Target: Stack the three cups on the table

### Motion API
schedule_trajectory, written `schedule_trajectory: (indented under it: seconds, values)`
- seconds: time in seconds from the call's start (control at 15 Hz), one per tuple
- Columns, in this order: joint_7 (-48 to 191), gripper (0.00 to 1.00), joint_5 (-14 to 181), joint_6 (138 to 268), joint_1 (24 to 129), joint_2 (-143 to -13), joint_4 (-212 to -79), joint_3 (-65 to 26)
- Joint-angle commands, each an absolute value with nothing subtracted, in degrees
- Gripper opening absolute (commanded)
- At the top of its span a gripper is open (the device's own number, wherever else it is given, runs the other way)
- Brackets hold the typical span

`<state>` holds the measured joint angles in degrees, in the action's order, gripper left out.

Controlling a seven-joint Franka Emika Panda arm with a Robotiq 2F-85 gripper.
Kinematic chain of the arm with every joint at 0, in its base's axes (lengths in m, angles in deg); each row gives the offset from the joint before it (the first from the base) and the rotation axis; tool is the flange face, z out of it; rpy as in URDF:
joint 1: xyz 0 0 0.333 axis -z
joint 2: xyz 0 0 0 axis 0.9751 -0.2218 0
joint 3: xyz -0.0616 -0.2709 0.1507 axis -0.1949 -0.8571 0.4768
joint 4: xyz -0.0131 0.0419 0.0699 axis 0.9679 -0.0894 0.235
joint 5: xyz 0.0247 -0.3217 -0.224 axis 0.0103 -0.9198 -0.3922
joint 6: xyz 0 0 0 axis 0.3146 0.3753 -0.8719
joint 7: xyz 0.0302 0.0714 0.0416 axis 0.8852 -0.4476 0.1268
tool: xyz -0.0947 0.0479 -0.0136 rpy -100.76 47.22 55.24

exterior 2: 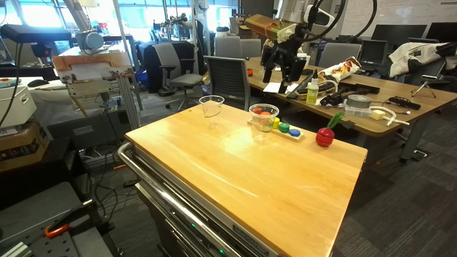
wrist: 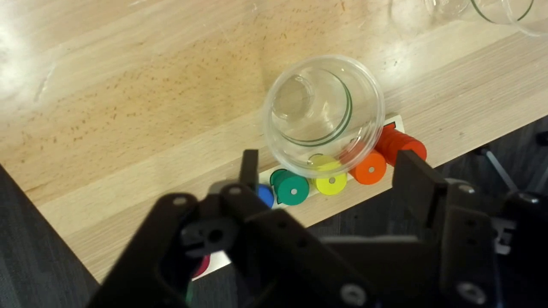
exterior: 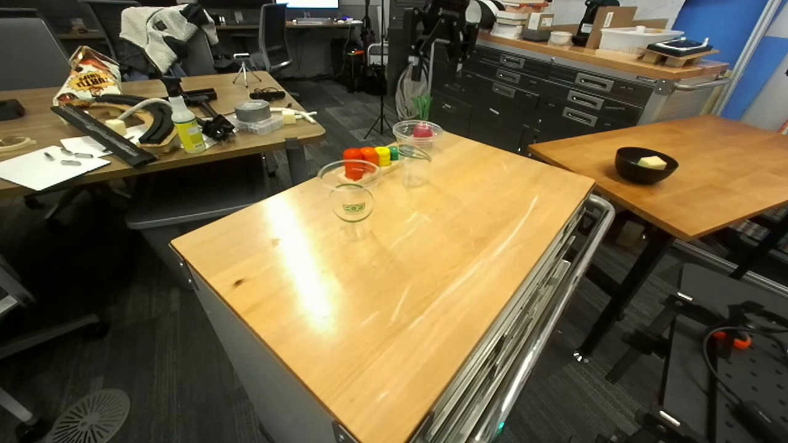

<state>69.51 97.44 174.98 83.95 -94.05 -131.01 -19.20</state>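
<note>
Two clear tumblers show apart on the light-wood table. A cup stands upright by the coloured blocks; it also shows in an exterior view and the wrist view. Its rim looks doubled in the wrist view; I cannot tell whether another cup is nested in it. Another cup stands farther along the table, also in an exterior view and partly at the wrist view's top right. No third cup shows separately. My gripper is open and empty above the table; in the wrist view its fingers are apart.
A wooden strip with red, orange, yellow, green and blue blocks lies along the table edge, beside the cup. A red radish toy stands at its end. A cluttered desk stands behind. A wooden table with a black bowl is alongside.
</note>
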Motion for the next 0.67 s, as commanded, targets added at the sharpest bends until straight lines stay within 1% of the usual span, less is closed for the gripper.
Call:
schedule_trajectory:
  seconds: [0.0, 0.2, 0.6]
  values:
    - [68.8, 1.00, 93.6, 174.1, 83.5, -90.8, -130.9, -20.5]
    - [68.8, 1.00, 88.1, 170.5, 82.4, -87.9, -129.7, -21.3]
    - [71.5, 1.00, 78.6, 156.8, 78.5, -87.3, -119.3, -19.5]
